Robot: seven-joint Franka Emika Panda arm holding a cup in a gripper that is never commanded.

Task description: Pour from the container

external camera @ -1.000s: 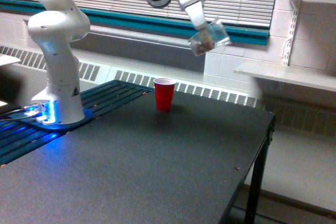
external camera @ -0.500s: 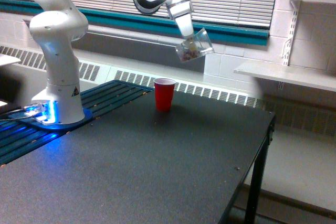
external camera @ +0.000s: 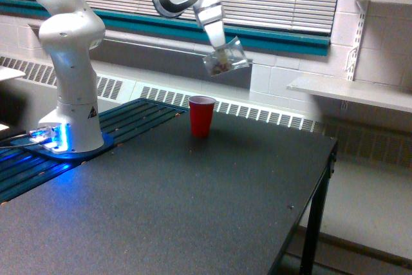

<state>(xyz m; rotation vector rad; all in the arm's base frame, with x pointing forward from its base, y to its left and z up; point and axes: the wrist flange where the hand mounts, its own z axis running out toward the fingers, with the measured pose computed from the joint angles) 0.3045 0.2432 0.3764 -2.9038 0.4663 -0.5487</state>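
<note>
The container (external camera: pixel 225 58), a small clear plastic cup with pinkish-brown bits inside, hangs tilted in the air. My gripper (external camera: pixel 222 49) is shut on it at the end of the white arm. It sits above and slightly toward the exterior view's right of a red party cup (external camera: pixel 201 115), which stands upright on the dark table (external camera: pixel 193 204). A clear gap separates the container from the red cup's rim. Nothing is visibly falling from the container.
The arm's white base (external camera: pixel 72 104) stands at the exterior view's left on a slatted blue-lit platform. A white shelf (external camera: pixel 347 91) juts from the wall on the right. The table's right edge (external camera: pixel 325 172) drops to the floor.
The gripper with the container has moved toward the exterior view's left and slightly down, closing in over the red cup. The red cup has not moved.
</note>
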